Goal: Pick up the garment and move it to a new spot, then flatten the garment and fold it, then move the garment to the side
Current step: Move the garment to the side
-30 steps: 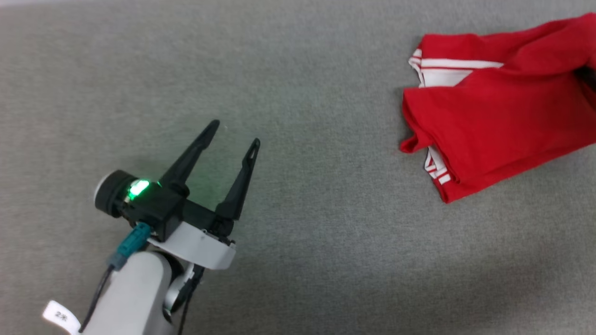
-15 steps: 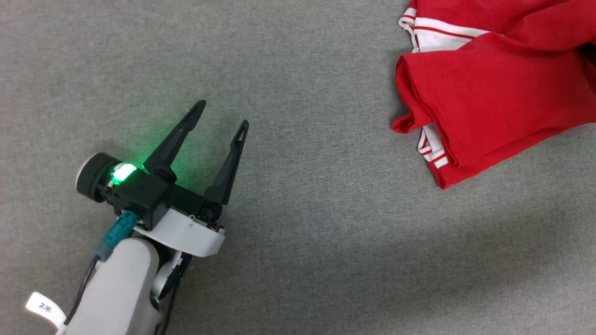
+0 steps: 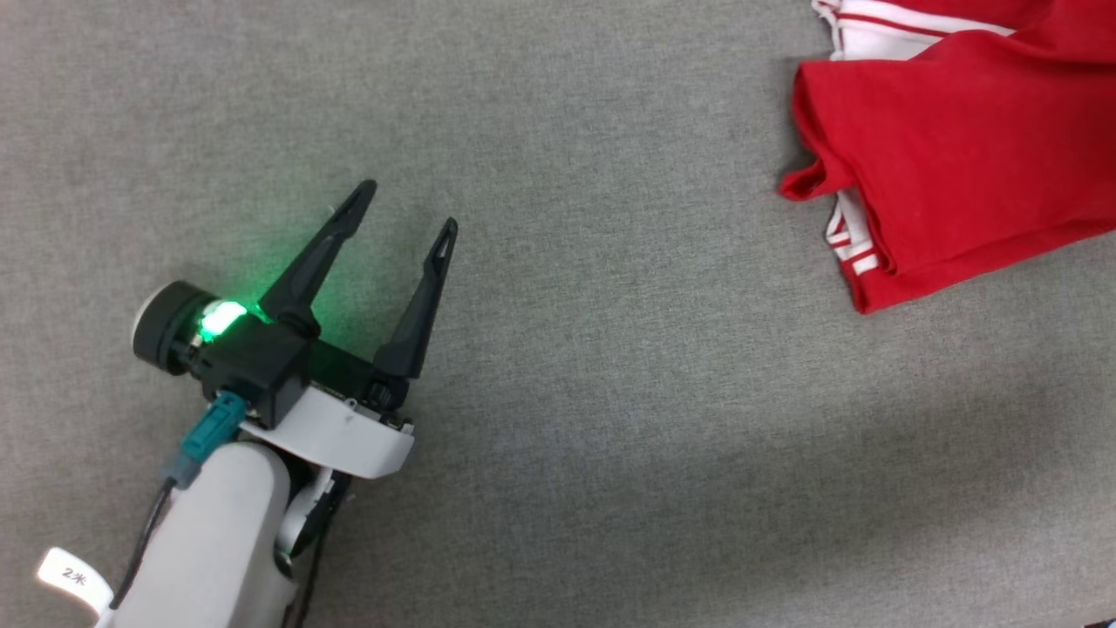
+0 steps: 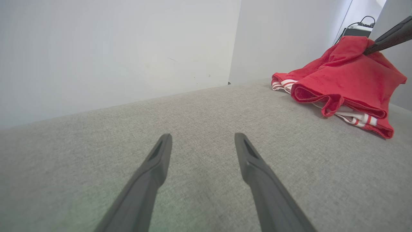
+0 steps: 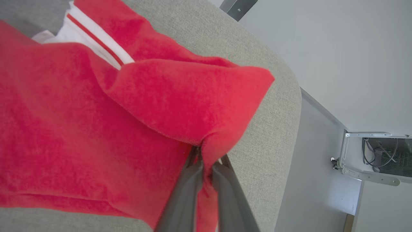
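Just one bit of print there: a white tag (image 3: 73,577) beside the left forearm (image 3: 218,541) read "2", followed by a second mark too small to read.

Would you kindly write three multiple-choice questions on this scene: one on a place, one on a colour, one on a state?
1. Where is the shirt in the head view? A) upper right B) lower left C) centre
2. What colours is its striped trim? A) blue and yellow B) white and red C) black and green
3. What is the right gripper doing? A) standing open B) pinching the shirt C) touching the wall

Answers: 1 A, it lies on the grey surface at the upper right, apart from the open left gripper. 2 B, white bands with red stripes show at its edge. 3 B, its fingers are shut on a red fold.
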Controlling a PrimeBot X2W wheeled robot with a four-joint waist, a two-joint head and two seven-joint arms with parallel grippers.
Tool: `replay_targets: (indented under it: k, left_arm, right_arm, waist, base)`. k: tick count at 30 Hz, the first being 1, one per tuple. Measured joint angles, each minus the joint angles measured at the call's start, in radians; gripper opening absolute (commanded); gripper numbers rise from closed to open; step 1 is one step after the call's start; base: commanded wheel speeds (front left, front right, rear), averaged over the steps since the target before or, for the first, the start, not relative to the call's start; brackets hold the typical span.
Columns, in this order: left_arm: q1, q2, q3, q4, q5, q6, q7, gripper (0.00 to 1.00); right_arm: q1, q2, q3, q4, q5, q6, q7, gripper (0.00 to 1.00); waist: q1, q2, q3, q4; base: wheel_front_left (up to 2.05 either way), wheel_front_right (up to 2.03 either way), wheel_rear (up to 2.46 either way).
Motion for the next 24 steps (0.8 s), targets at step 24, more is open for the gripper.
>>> replay_targets:
  k: [24]
  left_arm:
    - [0.005, -0.003, 0.010, -0.022, 0.002, 0.000, 0.000, 1.00]
  right_arm:
    - [-0.045, -0.093, 0.078, -0.044, -0.046, 0.000, 0.009, 0.00]
  waist:
    - [0.0000, 0.0000, 0.033, -0.030]
  base:
    - [0.00, 0.00, 0.00]
